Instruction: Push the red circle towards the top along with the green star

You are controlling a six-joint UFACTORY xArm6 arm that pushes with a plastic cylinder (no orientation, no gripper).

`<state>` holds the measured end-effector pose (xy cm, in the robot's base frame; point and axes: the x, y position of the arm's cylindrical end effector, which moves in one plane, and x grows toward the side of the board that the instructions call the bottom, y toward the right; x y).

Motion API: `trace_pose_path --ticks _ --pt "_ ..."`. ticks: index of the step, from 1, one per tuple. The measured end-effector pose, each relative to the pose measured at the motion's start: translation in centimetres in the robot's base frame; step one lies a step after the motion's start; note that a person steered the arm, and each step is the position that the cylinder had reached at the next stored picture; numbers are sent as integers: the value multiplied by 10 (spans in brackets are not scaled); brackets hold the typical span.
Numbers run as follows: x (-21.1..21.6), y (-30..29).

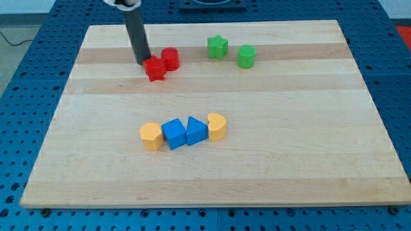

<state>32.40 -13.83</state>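
Observation:
The red circle stands near the view's top, left of centre, touching a red star-like block at its lower left. The green star is to the right of the red circle, with a gap between them. A green circle-like block stands just right of the green star. My tip is on the board at the left edge of the red star-like block, touching or almost touching it, left of the red circle.
A row of blocks lies in the middle of the wooden board: a yellow block, a blue block, a blue block and a yellow block, side by side.

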Motion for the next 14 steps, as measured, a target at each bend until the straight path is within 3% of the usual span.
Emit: trace_pose_path --ticks 2,4,5,7,11,14 --pt "5 68" --pt "-15 11" --pt "-43 16" --pt "-7 24" --pt "7 118" --pt "8 132"
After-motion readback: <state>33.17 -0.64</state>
